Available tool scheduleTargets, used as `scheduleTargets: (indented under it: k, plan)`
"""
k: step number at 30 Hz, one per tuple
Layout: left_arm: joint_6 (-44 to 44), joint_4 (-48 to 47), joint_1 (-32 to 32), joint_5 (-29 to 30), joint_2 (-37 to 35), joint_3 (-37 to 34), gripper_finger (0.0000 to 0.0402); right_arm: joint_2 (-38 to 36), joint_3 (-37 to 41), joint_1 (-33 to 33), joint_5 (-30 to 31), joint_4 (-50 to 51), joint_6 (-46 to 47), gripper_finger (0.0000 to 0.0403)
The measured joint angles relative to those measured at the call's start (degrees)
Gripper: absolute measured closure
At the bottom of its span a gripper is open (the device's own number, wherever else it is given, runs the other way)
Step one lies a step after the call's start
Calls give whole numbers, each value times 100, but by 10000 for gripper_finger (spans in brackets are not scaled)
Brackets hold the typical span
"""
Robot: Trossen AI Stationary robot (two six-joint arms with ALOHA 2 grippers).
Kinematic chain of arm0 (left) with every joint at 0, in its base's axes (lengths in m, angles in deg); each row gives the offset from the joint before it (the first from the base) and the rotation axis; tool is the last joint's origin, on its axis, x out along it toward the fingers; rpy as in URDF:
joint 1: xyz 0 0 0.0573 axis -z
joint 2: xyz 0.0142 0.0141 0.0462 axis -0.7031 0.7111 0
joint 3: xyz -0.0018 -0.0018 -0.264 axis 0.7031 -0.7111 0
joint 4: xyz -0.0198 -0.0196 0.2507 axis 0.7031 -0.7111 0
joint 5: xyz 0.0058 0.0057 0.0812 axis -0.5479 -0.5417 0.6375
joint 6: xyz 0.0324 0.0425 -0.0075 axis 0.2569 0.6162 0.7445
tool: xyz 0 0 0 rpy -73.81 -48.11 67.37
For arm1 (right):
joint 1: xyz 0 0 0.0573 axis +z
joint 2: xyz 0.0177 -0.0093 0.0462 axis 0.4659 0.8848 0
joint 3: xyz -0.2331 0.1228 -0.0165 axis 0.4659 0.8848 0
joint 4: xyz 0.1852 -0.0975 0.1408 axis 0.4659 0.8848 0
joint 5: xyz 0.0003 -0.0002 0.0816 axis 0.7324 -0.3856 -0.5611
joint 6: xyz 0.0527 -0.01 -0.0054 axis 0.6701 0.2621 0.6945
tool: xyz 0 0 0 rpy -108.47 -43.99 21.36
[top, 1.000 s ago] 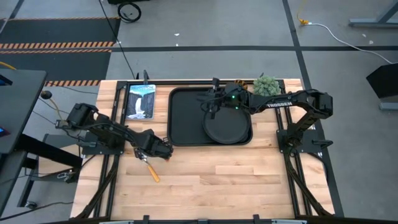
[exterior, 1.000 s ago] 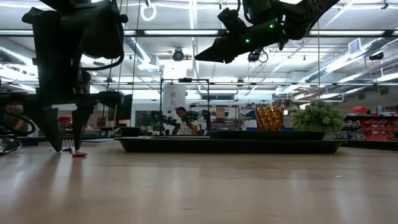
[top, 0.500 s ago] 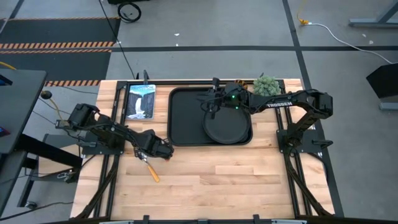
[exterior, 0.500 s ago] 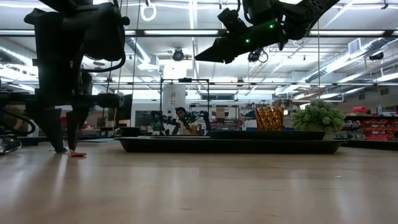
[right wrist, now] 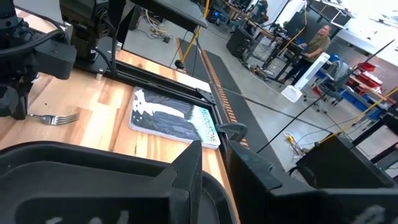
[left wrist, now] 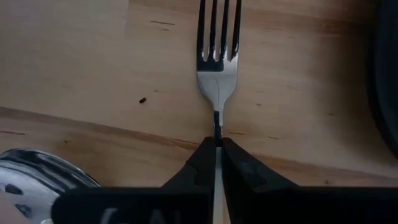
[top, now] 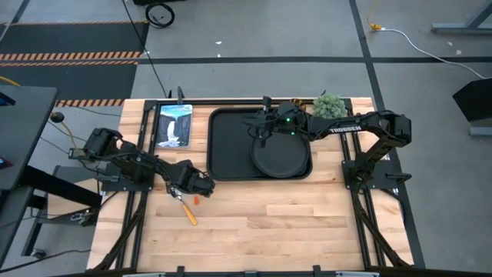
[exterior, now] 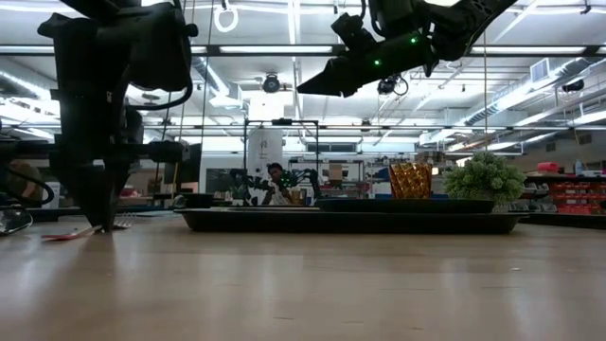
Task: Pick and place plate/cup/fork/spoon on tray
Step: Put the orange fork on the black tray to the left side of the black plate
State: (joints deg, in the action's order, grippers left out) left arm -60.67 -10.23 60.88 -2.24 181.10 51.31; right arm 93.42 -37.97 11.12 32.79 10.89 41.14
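The fork [left wrist: 217, 62] lies on the wooden table left of the black tray [top: 227, 154]. Its tines point away from my left gripper [top: 198, 187], which is shut on it, and its red handle end [top: 196, 200] shows beside the gripper. The spoon [top: 189, 215] lies just nearer; its bowl [left wrist: 37, 177] is beside the fingers. The round black plate [top: 280, 161] rests in the tray's right half. The amber cup [exterior: 410, 180] stands at the tray's far right. My right gripper [top: 260, 131] hovers high over the tray, a narrow gap between its fingers [right wrist: 186, 168], holding nothing. My left gripper pinches the fork's thin metal neck [left wrist: 217, 124], just behind the tines, between its two fingertips. The fingers [exterior: 104, 213] come from above, pointing down, one on each side of the neck. The fork lies on the table.
A green bushy plant [top: 329, 105] stands at the far right beside the tray. A flat picture book [top: 174, 125] lies at the far left of the tray. Bare wood stretches along the table's near half. People and benches show in the room beyond.
My left gripper has shut from partly open onto the fork's neck while staying in place. The fork has shifted a little on the table; its red handle end now shows on the gripper's near side in the high view.
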Motion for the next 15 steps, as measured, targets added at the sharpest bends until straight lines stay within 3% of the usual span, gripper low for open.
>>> scheduleTargets:
  k: [9,15]
  plan:
    - [302,-402,-108,298,-633,-7,383,0,-2,-4,0,164,171,321]
    - [1058,-1324,-525,811,-773,649,382,0,-2,-4,3,212,206,321]
